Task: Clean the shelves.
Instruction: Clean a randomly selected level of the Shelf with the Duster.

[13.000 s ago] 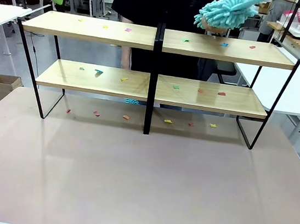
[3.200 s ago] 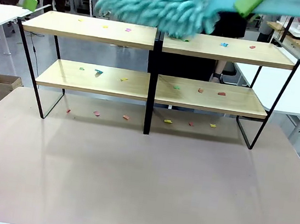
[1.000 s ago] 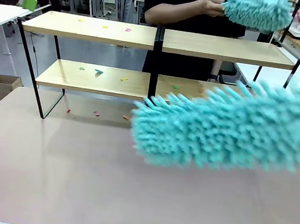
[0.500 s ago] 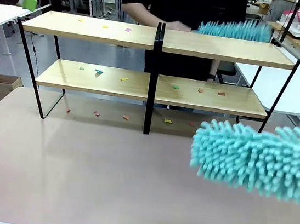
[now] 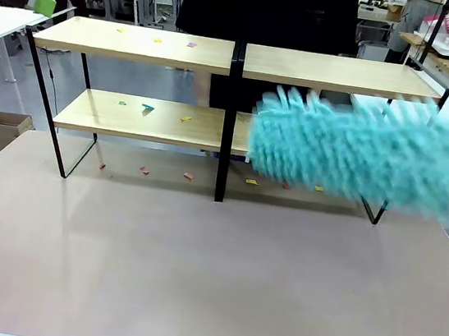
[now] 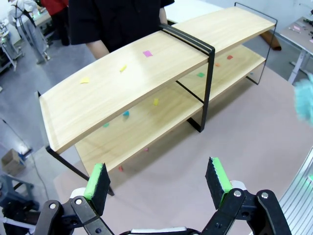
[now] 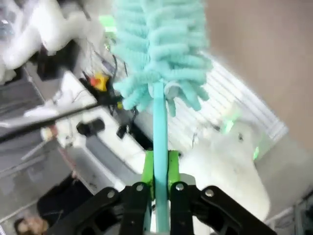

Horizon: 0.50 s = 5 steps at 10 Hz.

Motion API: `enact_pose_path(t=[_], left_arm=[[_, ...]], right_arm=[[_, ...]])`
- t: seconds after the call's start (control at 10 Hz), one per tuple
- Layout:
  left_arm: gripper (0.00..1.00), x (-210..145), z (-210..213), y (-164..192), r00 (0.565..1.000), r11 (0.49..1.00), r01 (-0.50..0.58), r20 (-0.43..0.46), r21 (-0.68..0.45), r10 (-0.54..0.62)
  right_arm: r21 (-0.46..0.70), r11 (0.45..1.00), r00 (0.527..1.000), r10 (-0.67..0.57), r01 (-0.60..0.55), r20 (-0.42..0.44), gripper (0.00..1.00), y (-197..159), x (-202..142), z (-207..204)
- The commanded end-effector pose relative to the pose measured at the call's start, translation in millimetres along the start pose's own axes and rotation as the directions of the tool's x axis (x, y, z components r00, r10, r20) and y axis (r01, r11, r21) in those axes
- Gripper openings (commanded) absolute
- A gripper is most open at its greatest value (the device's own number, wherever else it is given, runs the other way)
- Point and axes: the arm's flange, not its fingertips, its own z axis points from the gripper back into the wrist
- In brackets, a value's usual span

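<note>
At the far side of the pale grey-brown table (image 5: 193,280), the shelves (image 5: 133,42), a wide two-tier rack of light wood boards on a thin black frame, are standing upright, with small coloured paper scraps (image 5: 192,44) lying on the left boards and on the table beneath. A fluffy turquoise microfibre duster (image 5: 359,153) is showing as a blur in front of the rack's right half, covering the lower right board. A person in a black top (image 5: 270,8) is standing behind the rack. In the left wrist view, the left gripper (image 6: 157,178) is hanging above the table on the near side of the rack, its jaws spread wide and holding nothing. In the right wrist view, the right gripper (image 7: 160,169) is pinching the duster's slim turquoise handle between its green pads, with the fluffy head rising straight ahead of the fingers.
</note>
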Motion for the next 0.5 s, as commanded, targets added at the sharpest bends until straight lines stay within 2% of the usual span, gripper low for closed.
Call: enact_pose_path(t=[0.0, 0.1, 0.2, 0.3, 0.4], left_arm=[[1.00, -1, 0, 1, 1.000, 1.000, 0.004, 0.004, -0.011, -0.004], [1.00, -1, 0, 1, 1.000, 1.000, 0.004, 0.004, -0.011, -0.004], [1.00, -1, 0, 1, 1.000, 1.000, 0.004, 0.004, -0.011, -0.004], [1.00, -1, 0, 1, 1.000, 1.000, 0.004, 0.004, -0.011, -0.004], [1.00, -1, 0, 1, 1.000, 1.000, 0.004, 0.004, -0.011, -0.004]], right_arm=[[-0.087, 0.996, 0.985, -0.022, 0.037, 0.169, 0.12, 56, 73, 27], [-0.134, 0.985, 0.971, -0.075, 0.108, 0.227, 0.12, 79, 113, 33], [-0.156, 0.980, 0.962, -0.077, 0.121, 0.261, 0.12, 101, 150, 31], [-0.247, 0.943, 0.930, -0.130, 0.223, 0.343, 0.12, 117, 177, 27], [-0.389, 0.912, 0.974, -0.045, 0.130, 0.221, 0.12, 130, 164, 24]])
